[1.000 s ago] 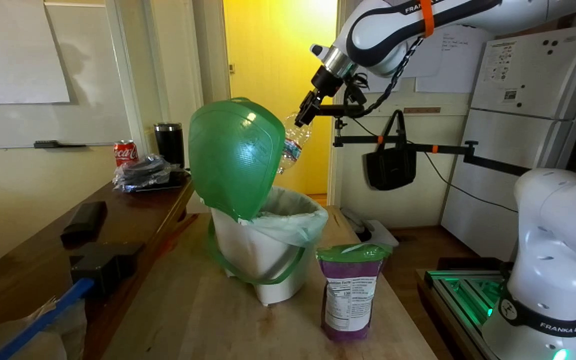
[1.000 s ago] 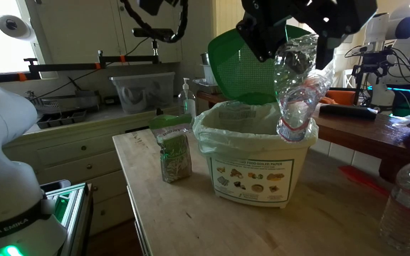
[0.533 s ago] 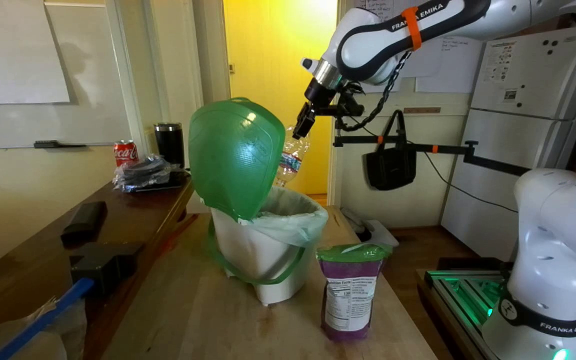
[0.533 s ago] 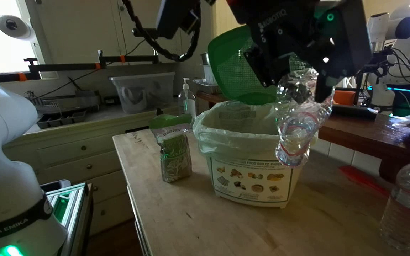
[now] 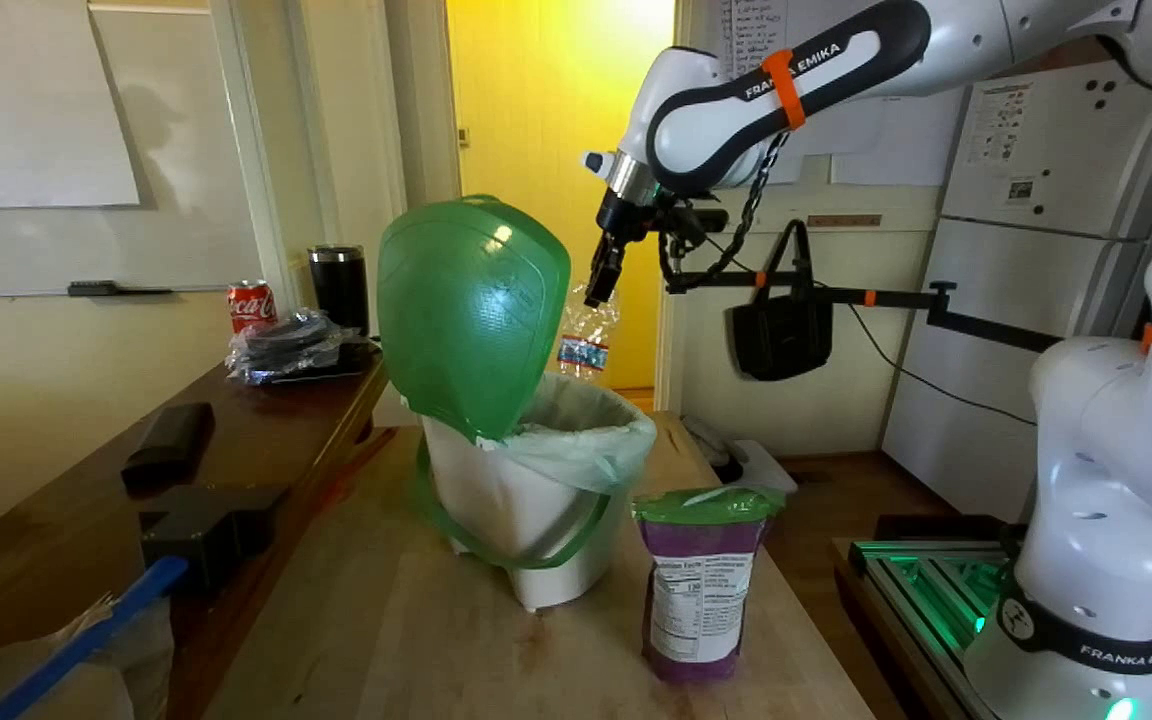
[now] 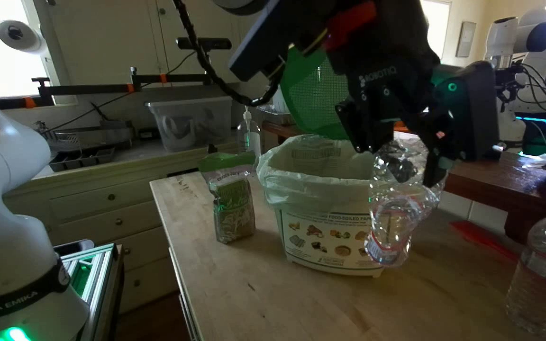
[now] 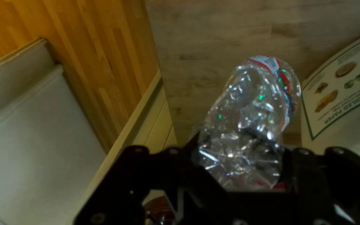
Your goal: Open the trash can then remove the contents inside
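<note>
The trash can (image 6: 330,237) stands on the table (image 6: 277,303) off to one side of my jaws, its rim below them, its green lid (image 5: 476,310) raised and its pale liner (image 6: 311,192) folded over the edge. The purple packet (image 5: 704,600) stands upright near the can, lower than the jaws and farther from them than the can is. Neither has shifted in the past second. What has changed is in my grip: the arm (image 5: 696,140) has brought the jaws lower, and the crushed clear bottle (image 6: 396,213) between them hangs straighter in an exterior view than it did. The jaws are partway apart, pressed against the bottle's two sides. My wrist view puts it over the table, just beside the can's printed wall; whether they touch I can't tell. A second clear bottle (image 6: 545,274) stands upright on the table, lower than the jaws and well apart from them. Out past the jaws, a black bag (image 5: 784,335) hangs lower down.
</note>
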Available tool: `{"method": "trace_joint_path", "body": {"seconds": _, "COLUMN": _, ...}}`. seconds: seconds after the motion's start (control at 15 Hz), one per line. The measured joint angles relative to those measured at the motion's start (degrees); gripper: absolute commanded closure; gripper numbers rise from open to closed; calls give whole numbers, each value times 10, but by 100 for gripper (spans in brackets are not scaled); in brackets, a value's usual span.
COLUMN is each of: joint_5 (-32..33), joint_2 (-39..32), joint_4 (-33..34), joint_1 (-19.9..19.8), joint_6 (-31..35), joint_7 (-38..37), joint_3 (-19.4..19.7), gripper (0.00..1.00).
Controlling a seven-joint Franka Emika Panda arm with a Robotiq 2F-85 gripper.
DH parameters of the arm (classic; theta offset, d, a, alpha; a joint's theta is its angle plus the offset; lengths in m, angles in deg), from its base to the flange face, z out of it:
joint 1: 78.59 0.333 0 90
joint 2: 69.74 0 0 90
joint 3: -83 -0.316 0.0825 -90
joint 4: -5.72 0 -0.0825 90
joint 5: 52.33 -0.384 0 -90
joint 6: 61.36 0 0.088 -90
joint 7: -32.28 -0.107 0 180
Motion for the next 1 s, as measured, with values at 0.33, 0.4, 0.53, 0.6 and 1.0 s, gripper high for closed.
{"method": "trace_joint_path", "body": {"seconds": 0.33, "joint_5": 1, "joint_2": -30, "joint_4": 14, "joint_1": -4, "joint_6": -25, "joint_7": 0, "joint_3": -1, "gripper": 66}}
{"method": "trace_joint_path", "body": {"seconds": 0.4, "joint_5": 1, "joint_2": -35, "joint_4": 16, "joint_1": -5, "joint_6": -28, "joint_7": 0, "joint_3": -1, "gripper": 64}}
{"method": "trace_joint_path", "body": {"seconds": 0.53, "joint_5": 1, "joint_2": -46, "joint_4": 19, "joint_1": -6, "joint_6": -33, "joint_7": 0, "joint_3": -1, "gripper": 57}}
{"method": "trace_joint_path", "body": {"seconds": 0.6, "joint_5": 1, "joint_2": -51, "joint_4": 20, "joint_1": -7, "joint_6": -35, "joint_7": 0, "joint_3": -2, "gripper": 48}}
{"method": "trace_joint_path", "body": {"seconds": 1.0, "joint_5": 1, "joint_2": -72, "joint_4": 32, "joint_1": -13, "joint_6": -45, "joint_7": 0, "joint_3": -8, "gripper": 16}}
